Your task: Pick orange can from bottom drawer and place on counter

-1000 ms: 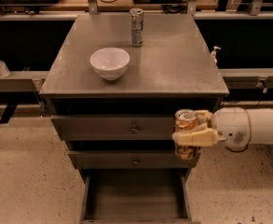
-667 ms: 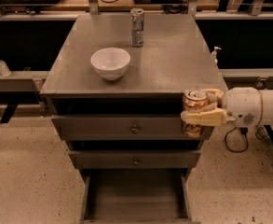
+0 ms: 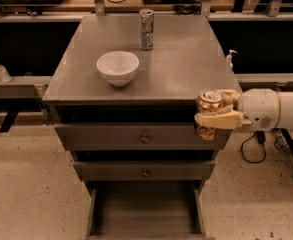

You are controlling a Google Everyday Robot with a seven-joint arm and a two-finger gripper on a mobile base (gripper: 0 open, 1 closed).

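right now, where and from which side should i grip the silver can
Mid-body, from the right: the silver can stands upright and slim, with the white bowl front-left of it. The tool, at the counter's front-right edge, holds the orange can.

Glossy orange can (image 3: 208,105) in plastic gripper (image 3: 211,115) beside dull metal counter (image 3: 176,69).

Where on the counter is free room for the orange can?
The gripper, shut on the orange can, is beside the counter, front right. Bare: right of the bowl, in front of the tall can. Tightest around the bowl.
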